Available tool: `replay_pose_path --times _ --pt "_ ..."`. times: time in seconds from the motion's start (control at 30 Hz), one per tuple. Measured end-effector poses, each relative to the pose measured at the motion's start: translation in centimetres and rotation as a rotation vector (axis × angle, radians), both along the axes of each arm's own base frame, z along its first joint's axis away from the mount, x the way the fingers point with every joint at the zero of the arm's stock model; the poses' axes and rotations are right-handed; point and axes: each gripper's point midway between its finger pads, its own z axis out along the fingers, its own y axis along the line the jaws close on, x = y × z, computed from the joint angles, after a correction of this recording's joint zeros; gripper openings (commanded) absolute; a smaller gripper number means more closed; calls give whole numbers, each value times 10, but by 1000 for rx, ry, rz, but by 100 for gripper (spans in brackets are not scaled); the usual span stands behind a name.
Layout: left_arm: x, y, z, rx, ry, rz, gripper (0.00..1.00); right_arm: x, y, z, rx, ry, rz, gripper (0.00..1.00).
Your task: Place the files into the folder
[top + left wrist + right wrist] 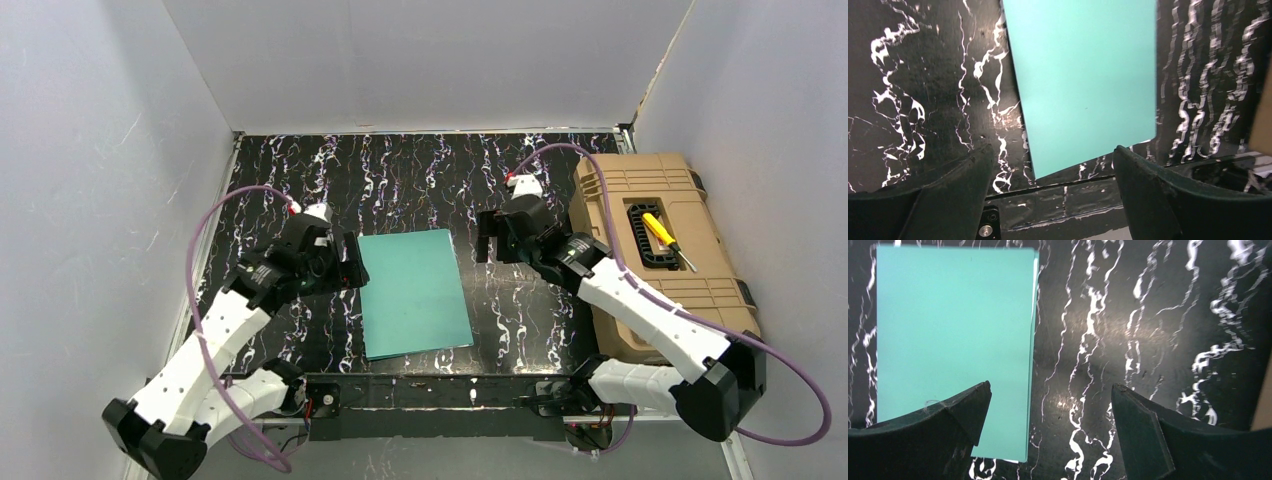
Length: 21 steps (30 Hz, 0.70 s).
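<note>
Lying closed, folder, inside hidden

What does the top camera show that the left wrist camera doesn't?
Only top: the right gripper, the whole toolbox with a yellow screwdriver in its lid recess, and the whole folder. Only left wrist: the left gripper close up, open, framing part of one folder edge. Both: the closed teal folder flat on the black marbled table. The wrist view has just a tan sliver at its right edge, possibly the toolbox.
</note>
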Motion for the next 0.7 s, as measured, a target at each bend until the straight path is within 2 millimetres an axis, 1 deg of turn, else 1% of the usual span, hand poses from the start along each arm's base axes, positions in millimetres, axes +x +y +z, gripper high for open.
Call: replay_pose_path --times 0.03,0.07,0.2,0.3,0.5,0.7 --pt "0 0 11 -11 -29 -6 96 2 -3 8 1 -20 -17 99" --pt "0 0 22 -23 -56 -12 98 4 -5 16 3 -40 -32 99" --pt "-2 3 60 -58 -158 -35 98 7 -14 39 29 -103 -74 99" --pt "-5 6 82 -79 -237 -61 98 6 -16 55 55 -132 -80 99" --pt "-21 7 111 -128 -352 -137 98 -1 -15 89 101 -204 -23 99" --pt "-37 -9 132 -236 -409 -249 98 -10 -20 120 154 -280 5 99"
